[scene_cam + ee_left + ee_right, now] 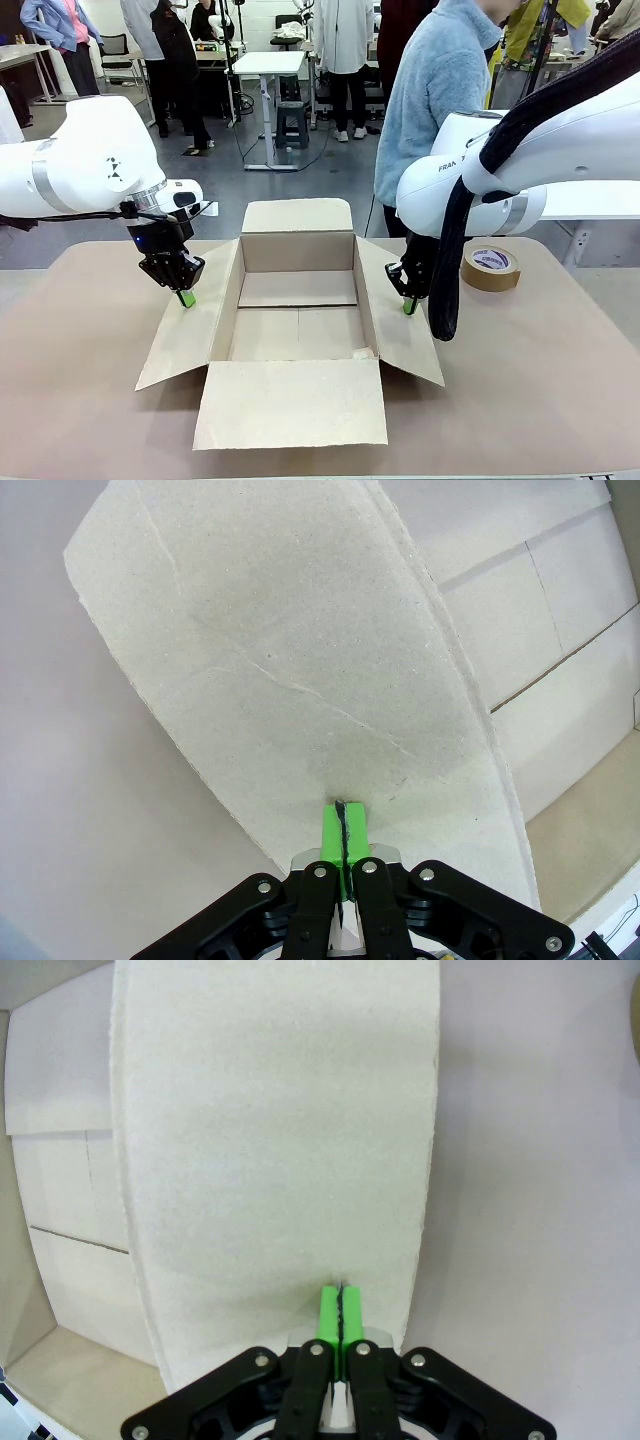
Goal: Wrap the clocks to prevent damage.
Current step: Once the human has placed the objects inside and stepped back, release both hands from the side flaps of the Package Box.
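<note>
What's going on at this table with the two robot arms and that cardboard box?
An open cardboard box sits mid-table with its flaps spread out. Both grippers are shut and hold nothing. The left gripper has its tip down on the left flap, and the right gripper on the right flap, as if pinning them open. A tape roll lies near the right arm, and a person stands at the far side.

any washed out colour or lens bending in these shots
Front view: even light, sharp, soft shadow inside the open brown cardboard box. Right wrist view: its side flap is overexposed, nearly white. Left wrist view: the other flap looks greyish, edges bowed by the wide lens.
</note>
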{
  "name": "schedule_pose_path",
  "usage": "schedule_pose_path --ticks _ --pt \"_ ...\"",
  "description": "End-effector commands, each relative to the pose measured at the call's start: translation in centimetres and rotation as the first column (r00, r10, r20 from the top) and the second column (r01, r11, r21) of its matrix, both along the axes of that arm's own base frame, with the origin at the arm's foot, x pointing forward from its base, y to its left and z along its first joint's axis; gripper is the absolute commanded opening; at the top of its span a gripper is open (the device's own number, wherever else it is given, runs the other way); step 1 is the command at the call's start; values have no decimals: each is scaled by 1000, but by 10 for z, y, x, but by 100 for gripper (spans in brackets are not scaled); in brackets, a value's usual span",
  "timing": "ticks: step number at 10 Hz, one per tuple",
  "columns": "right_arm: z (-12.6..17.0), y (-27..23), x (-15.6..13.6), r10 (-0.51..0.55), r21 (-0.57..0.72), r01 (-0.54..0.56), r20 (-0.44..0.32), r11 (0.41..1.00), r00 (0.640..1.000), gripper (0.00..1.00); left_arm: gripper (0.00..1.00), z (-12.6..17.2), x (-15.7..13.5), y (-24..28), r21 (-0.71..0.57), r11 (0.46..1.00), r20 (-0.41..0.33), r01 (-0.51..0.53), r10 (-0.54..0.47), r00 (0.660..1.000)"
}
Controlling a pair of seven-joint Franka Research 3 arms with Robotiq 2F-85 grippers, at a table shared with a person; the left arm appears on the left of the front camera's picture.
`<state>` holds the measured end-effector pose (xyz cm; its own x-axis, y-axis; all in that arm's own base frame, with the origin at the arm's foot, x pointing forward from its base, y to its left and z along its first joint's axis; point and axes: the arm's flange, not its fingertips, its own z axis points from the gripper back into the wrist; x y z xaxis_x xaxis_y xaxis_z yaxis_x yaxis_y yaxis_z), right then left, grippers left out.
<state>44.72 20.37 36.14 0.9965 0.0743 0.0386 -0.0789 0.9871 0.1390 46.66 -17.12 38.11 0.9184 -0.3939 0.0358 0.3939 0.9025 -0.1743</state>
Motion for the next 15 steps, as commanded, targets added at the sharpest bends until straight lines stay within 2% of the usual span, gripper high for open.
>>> schedule_pose_path --ticks 1,15 --pt "-1 1 0 -15 -6 15 -1 1000 1000 0 0 0 1 0 16 1000 14 -17 17 1000" --pt "-1 1 0 -15 -6 15 -1 1000 1000 0 0 0 1 0 16 1000 14 -17 17 1000"
